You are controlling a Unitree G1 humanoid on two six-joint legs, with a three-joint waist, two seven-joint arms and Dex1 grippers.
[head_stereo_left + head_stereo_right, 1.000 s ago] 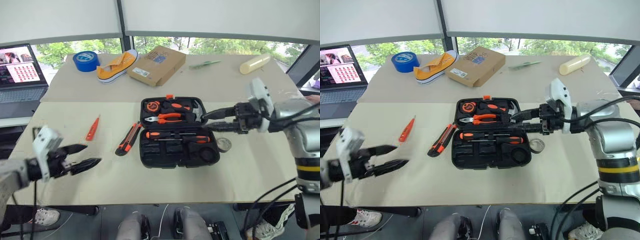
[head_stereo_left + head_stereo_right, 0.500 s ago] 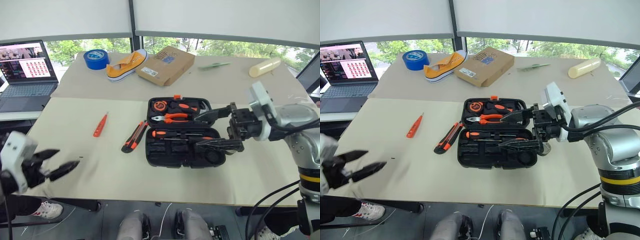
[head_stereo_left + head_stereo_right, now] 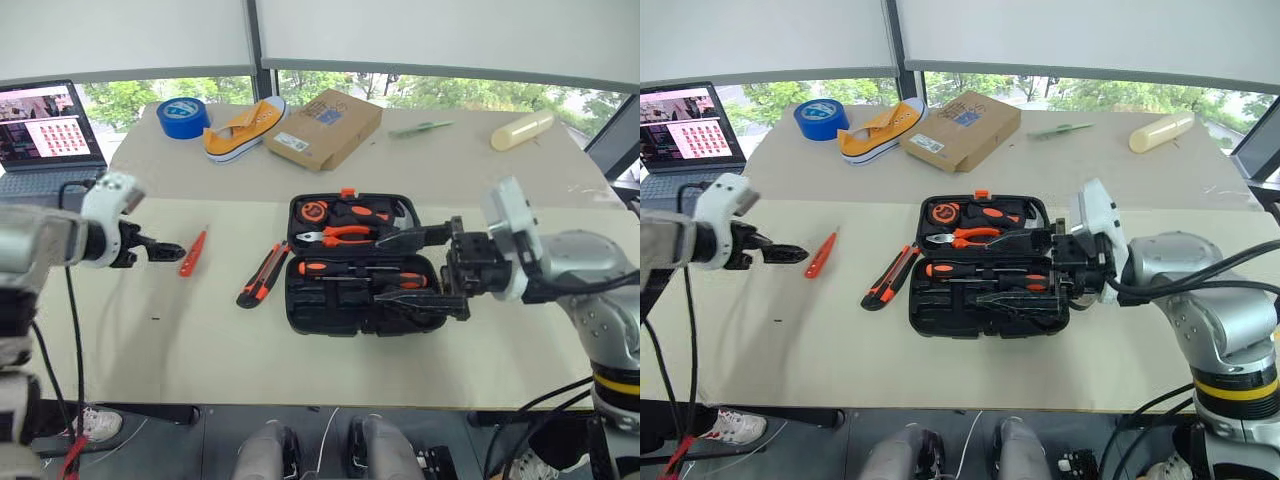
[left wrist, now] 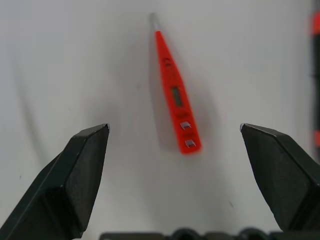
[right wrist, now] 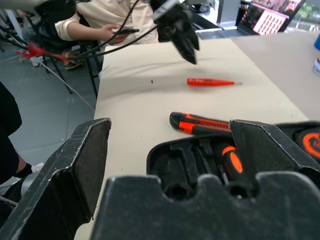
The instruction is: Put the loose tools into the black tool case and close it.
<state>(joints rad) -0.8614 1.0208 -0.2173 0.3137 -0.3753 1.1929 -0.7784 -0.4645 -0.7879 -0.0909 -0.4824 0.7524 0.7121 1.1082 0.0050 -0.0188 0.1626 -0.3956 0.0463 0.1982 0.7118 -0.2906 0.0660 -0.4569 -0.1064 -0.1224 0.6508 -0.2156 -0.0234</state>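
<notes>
One wide table (image 3: 200, 350) carries everything, its near part covered in pale paper. At the far left corner sits an open laptop (image 3: 45, 135). Farther along the back edge lie a brown cardboard box (image 3: 325, 128), a yellow shoe (image 3: 238, 128), a big blue tape roll (image 3: 180, 117) and a pale cylinder (image 3: 522, 129).

The black tool case (image 3: 362, 265) lies open flat in the middle of the table. Its far half holds orange-handled pliers (image 3: 340, 235) and a tape measure (image 3: 308, 211); a black-and-orange screwdriver (image 3: 355, 268) rests in a recess of the near half.

The right claw (image 3: 415, 268) hangs over the right part of the case, pointing left, its two black fingers spread wide apart and gripping nothing. The left claw (image 3: 165, 250) is out over the left side of the table, fingers also spread wide and empty, its tips just beside the tester.

The black-and-orange utility knife (image 3: 262, 275) lies loose on the table just left of the case, slanted. The slim red-orange tester screwdriver (image 4: 176, 95) lies farther left, between the knife and the left claw, flat on the paper.

A person (image 5: 107, 20) sits beyond the table's end in the right wrist view.
</notes>
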